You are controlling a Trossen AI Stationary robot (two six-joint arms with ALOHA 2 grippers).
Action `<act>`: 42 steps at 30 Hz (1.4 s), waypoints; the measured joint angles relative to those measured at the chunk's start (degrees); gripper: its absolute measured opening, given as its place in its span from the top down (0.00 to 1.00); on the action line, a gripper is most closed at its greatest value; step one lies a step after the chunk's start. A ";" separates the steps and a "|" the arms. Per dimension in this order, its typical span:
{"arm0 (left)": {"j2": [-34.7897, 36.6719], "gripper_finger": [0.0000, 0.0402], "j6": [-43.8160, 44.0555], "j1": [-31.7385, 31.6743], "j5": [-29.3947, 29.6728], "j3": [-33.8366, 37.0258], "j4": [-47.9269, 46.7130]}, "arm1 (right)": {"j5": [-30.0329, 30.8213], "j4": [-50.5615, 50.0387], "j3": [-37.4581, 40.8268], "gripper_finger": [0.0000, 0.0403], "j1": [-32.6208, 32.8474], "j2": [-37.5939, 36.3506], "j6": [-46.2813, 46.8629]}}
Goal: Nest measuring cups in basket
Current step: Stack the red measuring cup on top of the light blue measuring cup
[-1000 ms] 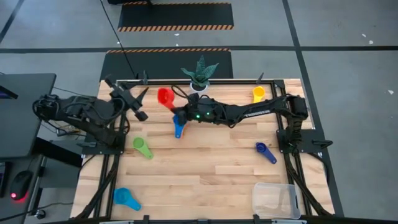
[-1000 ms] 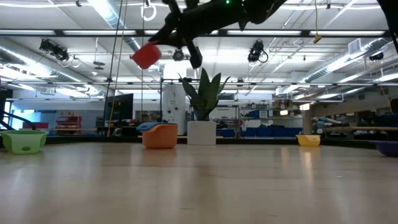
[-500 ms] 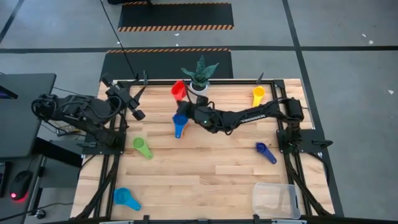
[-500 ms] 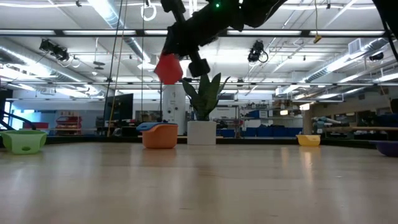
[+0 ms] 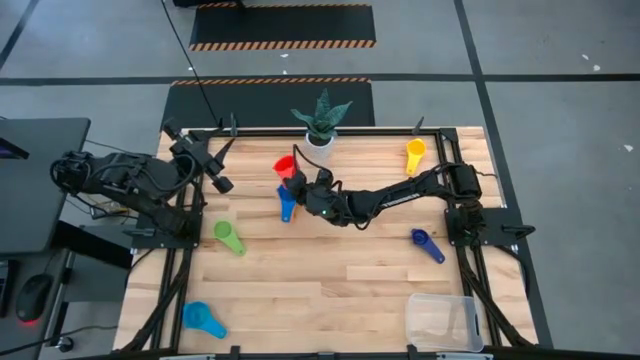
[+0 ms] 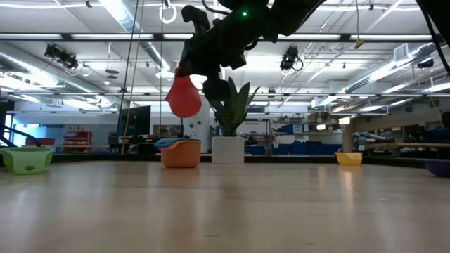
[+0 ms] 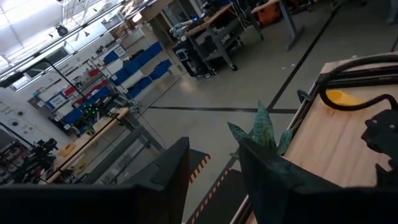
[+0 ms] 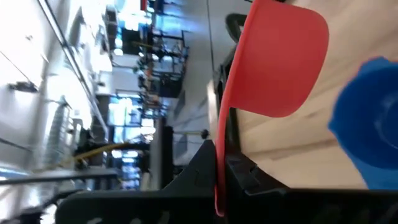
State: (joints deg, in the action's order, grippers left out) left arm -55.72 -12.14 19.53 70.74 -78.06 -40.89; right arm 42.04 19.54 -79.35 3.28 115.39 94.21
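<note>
Right arm stretched low across the surface (image 5: pixel 330 270) from its base at the right edge, wrist rolled. Right gripper (image 5: pixel 296 176) fingers clamped on the handle of the red cup (image 5: pixel 285 165), cup raised above the surface just beyond the fingertips. Left arm folded at the left edge; left gripper (image 5: pixel 213 176) fingers parted, nothing between them.

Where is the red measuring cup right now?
The red cup is held in the air by the right gripper near the table's far edge, just left of the plant pot in the high view, above the blue cup.
</note>
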 joint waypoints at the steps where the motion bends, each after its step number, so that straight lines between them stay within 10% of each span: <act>1: 0.00 0.64 0.00 0.00 0.00 0.00 -0.07 | -0.36 -0.68 0.00 0.99 0.08 0.00 -0.39; 42: 0.00 0.64 0.00 -0.07 0.00 0.00 -0.72 | -17.05 -12.84 -0.02 0.88 -2.69 -0.09 -3.05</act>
State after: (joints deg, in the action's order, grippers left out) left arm -55.72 -12.14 19.46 70.74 -78.06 -41.62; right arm 24.99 6.70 -79.37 0.59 115.31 91.15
